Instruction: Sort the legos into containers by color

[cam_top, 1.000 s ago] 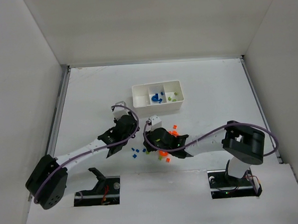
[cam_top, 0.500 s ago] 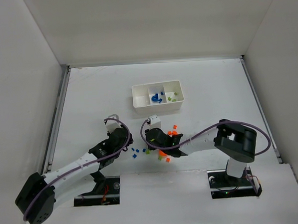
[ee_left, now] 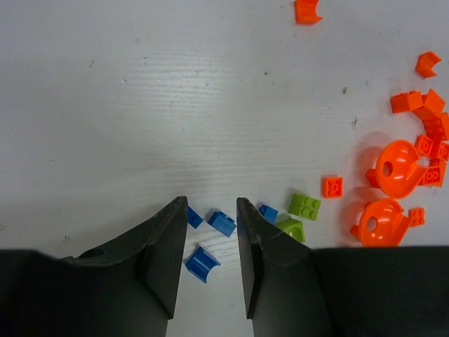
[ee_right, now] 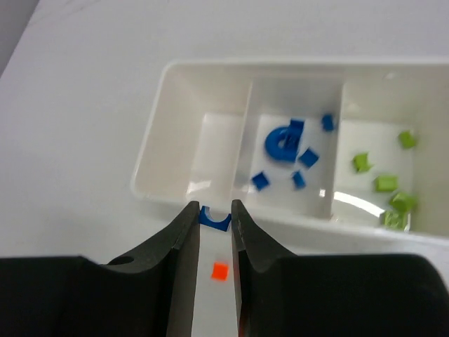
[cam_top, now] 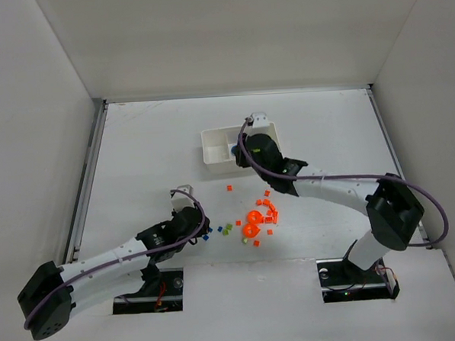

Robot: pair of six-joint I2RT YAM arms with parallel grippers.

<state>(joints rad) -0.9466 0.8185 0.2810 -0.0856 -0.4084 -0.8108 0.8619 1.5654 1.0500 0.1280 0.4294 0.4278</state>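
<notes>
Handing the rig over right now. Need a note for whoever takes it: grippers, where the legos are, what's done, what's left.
Left gripper: open, low over the table, jaws either side of a loose blue brick; nothing held.
Right gripper: shut on a blue arch, at the tray's near wall, by the divider between the left and middle compartments.
Done: blues in the middle compartment, greens in the right one. The left one looks empty.
Left: drop the arch in the middle; then the orange pile, loose greens and the other loose blue bricks on the table.
</notes>
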